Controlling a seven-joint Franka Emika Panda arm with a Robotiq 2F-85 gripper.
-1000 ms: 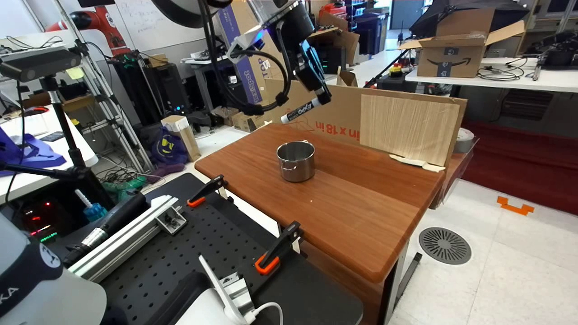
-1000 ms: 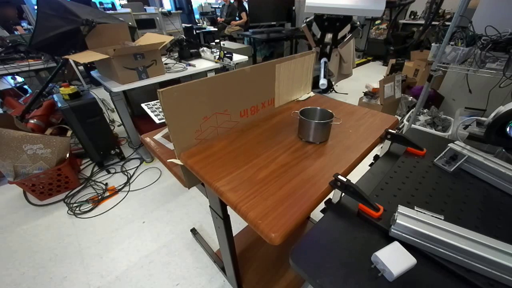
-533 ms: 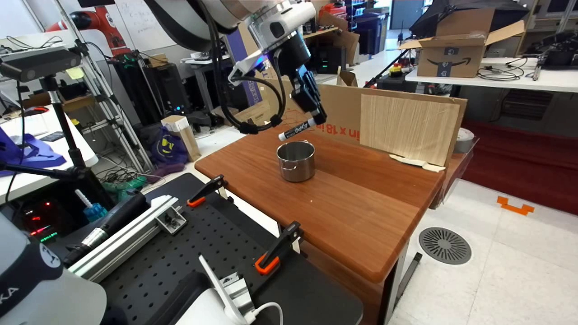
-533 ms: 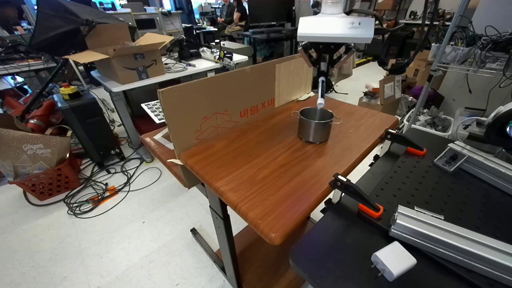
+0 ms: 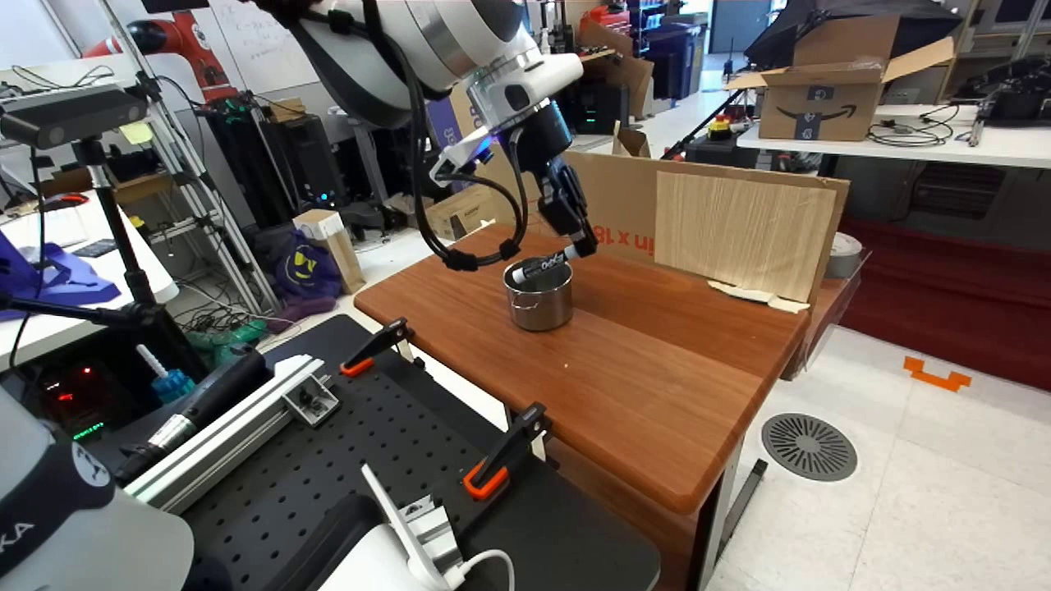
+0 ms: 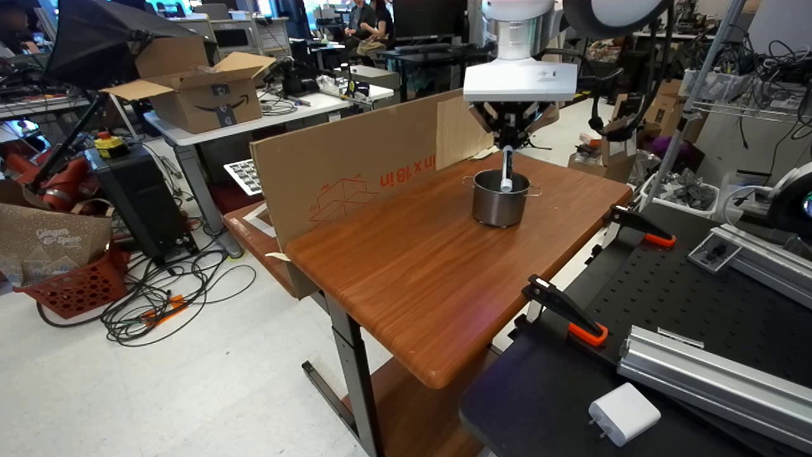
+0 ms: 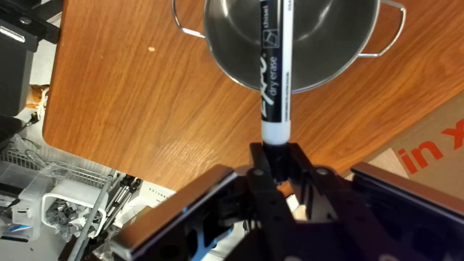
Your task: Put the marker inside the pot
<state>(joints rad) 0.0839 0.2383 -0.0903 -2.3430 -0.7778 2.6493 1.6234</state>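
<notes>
1. Table (image 5: 657,394): brown wood-grain top, across the centre of the frame in both exterior views. One rounded corner shows at the left of the wrist view.
2. Cardboard sheet (image 6: 342,158): stands upright along one edge of the table, in the upper centre of the frame in an exterior view. Red print marks its face.
3. Gripper (image 7: 276,156): enters from the bottom edge of the wrist view. State: fingers gripping the black end of the marker (image 7: 276,69).
4. Pot (image 5: 540,312): silver, two wire handles, upright on the table, near the centre of the frame in both exterior views; its mouth lies at top centre of the wrist view.
5. Marker: tilted, free end overlapping the pot's mouth in both exterior views. Whether the tip sits below the rim cannot be determined.
</notes>
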